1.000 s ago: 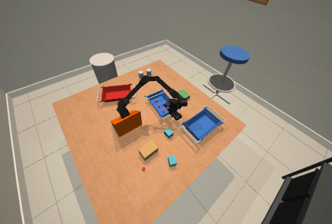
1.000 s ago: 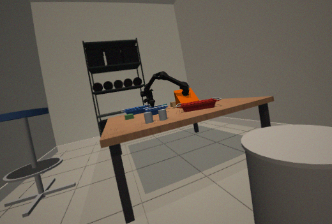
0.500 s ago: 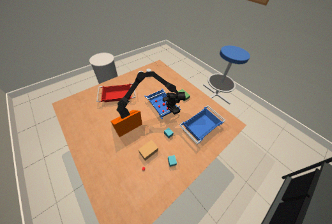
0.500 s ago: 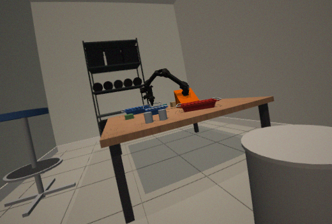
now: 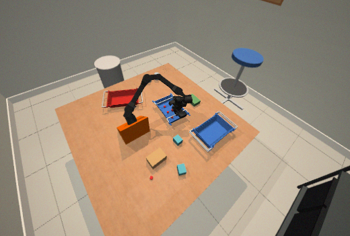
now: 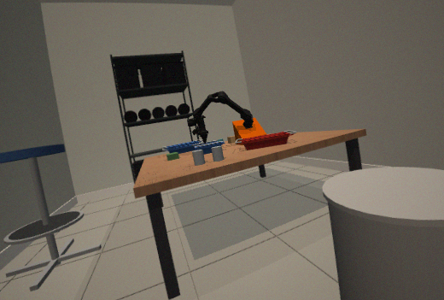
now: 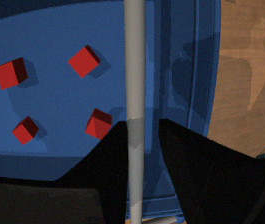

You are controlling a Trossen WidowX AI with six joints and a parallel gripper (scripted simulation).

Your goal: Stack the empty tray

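Note:
The loaded blue tray [image 5: 162, 112] [image 6: 209, 148] [image 7: 207, 30] stands mid-table with several small red blocks in it. Its far bar [image 5: 164, 101] lies in across the top at that end. Its near bar [image 7: 135, 60] runs over the inside of the tray, close to the near end wall. My gripper [image 7: 141, 128] [image 6: 204, 141] is low over that end, fingers slightly open. The near bar passes between the fingertips, close to the left one, with a gap to the right one. The empty blue tray [image 5: 213, 131] [image 6: 181, 148] lies beside it with its bars outside its ends.
A red tray [image 5: 122, 98] [image 6: 266, 141] and an orange block [image 5: 134, 131] are near the arm's base. A green block [image 5: 195, 100] and two grey cylinders [image 6: 198, 157] [image 6: 218, 154] stand near the loaded tray. Two teal blocks [image 5: 178, 140] [image 5: 182, 169] and a tan block [image 5: 156, 158] lie in front.

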